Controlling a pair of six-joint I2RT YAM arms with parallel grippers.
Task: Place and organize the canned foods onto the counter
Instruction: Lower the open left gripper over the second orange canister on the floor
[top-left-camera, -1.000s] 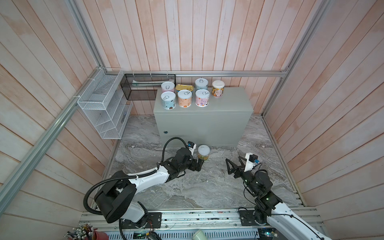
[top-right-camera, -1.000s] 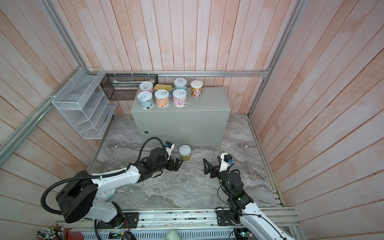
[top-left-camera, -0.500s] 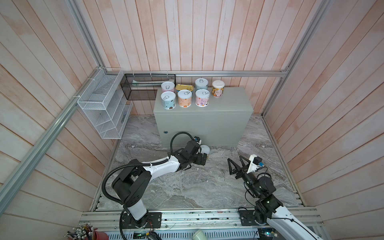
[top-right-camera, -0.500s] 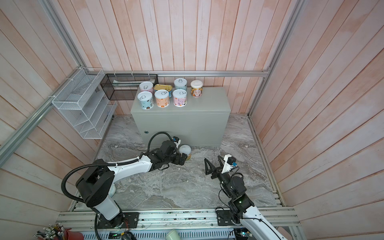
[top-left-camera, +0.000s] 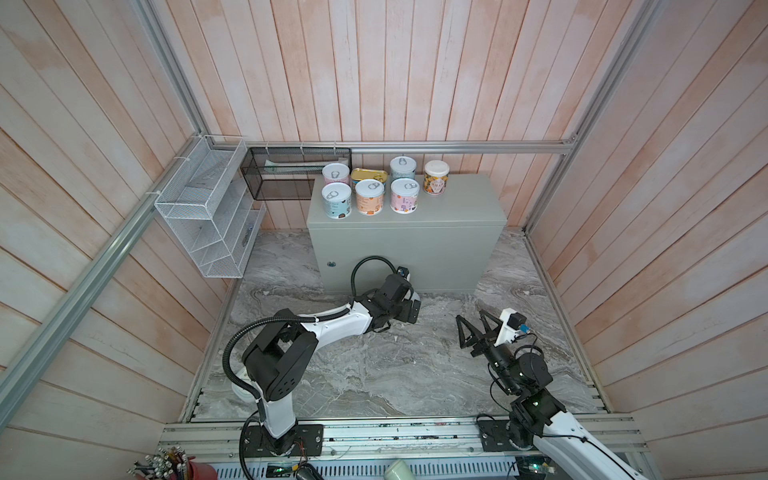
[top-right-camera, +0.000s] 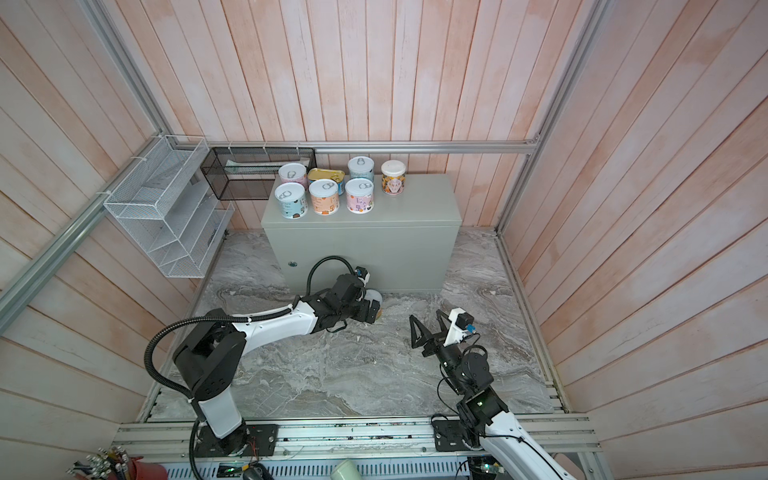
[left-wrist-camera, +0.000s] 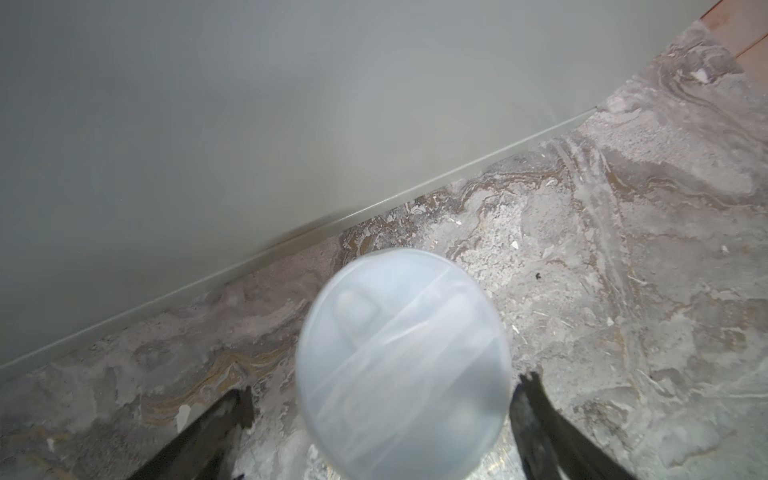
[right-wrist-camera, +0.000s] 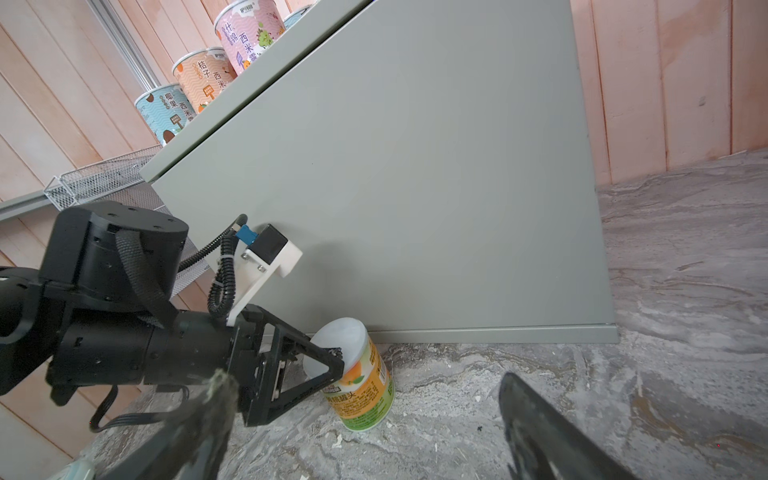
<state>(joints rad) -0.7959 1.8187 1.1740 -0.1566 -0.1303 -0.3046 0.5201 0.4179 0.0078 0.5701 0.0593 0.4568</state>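
The left gripper (top-left-camera: 411, 309) was down low by the floor (top-left-camera: 374, 374), and its fingers (left-wrist-camera: 540, 428) were spread wide. The orange-green can (right-wrist-camera: 365, 395) stood on the floor right between them. It had a white top. From the left wrist, a bit of floor showed between one finger and the can. The other finger was just beside the can, and I could not tell if it touched. The gripper was not squeezing the can. Just past the left gripper and the can was the grey front wall under the tabletop (top-left-camera: 457, 203). The right gripper (top-left-camera: 469, 320) was spread wide too, and it held nothing. The can was out in front of it, well apart from it. The tabletop was high above both grippers. Seven cans sat on it, up above the left gripper and a bit to its left. In the row nearer the grippers were the blue can (top-left-camera: 336, 201), the peach can (top-left-camera: 369, 197) and the pink can (top-left-camera: 404, 196), side by side. Behind them, farther from the grippers, were the back pink can (top-left-camera: 336, 174), the gold tin (top-left-camera: 360, 173), the back blue can (top-left-camera: 402, 168) and the white-topped can (top-left-camera: 436, 178).
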